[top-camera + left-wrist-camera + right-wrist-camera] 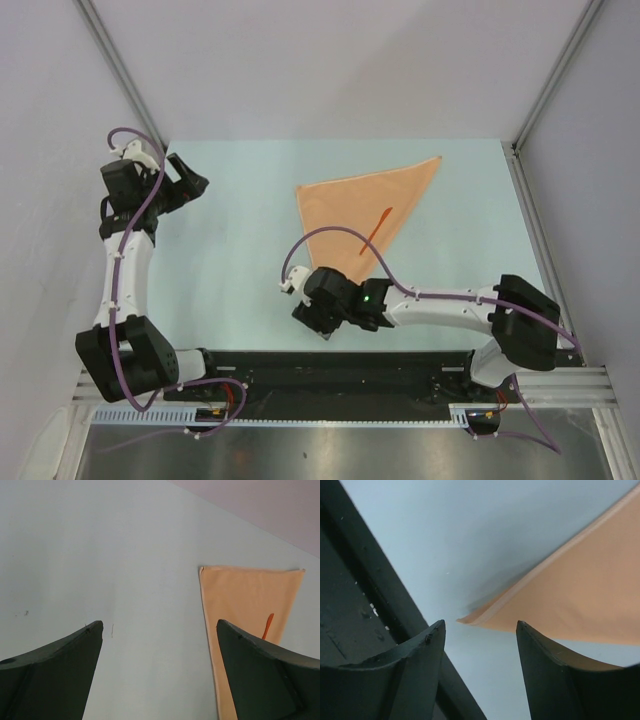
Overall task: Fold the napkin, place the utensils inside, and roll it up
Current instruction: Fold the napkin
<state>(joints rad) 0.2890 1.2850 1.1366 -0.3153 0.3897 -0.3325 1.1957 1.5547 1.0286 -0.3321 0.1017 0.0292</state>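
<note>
The peach-orange napkin (355,205) lies folded into a triangle on the pale table, its long edge toward the front right. An orange-red utensil (377,228) rests on the napkin's right half and also shows as a short stick (268,625) in the left wrist view. My right gripper (318,325) hovers low by the napkin's near corner. In its wrist view the gripper (480,625) is open with only bare table in the gap, and the layered corner of the napkin (580,595) lies just past the tips. My left gripper (195,180) stands wide open at the far left, well away from the napkin (245,600).
The black base rail (330,375) runs along the table's near edge, close behind the right gripper, and shows as a dark bar (350,595) in the right wrist view. Grey walls and metal frame posts (555,80) enclose the table.
</note>
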